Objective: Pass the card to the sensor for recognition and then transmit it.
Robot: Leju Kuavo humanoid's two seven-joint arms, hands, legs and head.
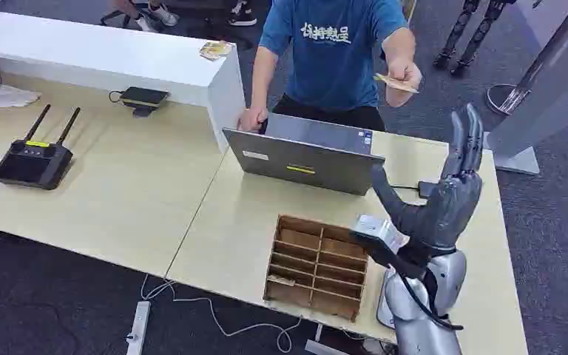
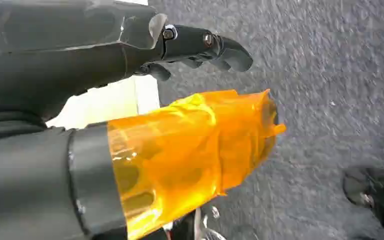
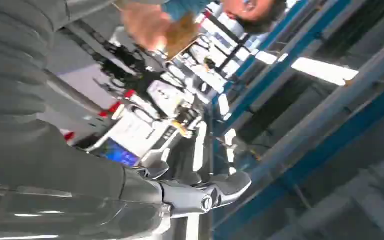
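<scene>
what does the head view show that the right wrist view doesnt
Head view alone: the desk, an open laptop, a wooden compartment box and a black controller with antennas. Right wrist view alone: blue beams and ceiling lights overhead. Both show the right robot hand raised and holding nothing, and the card held out by a person's hand, blurred in the wrist view.

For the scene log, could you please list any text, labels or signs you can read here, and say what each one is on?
White characters across the chest of the person's blue T-shirt: too blurred to read.
Yellow label on the laptop lid: too small to read.
White sticker on the laptop lid: no legible text.
Yellow strip on the black remote controller: unreadable.
Card in the person's hand: no legible print.
</scene>
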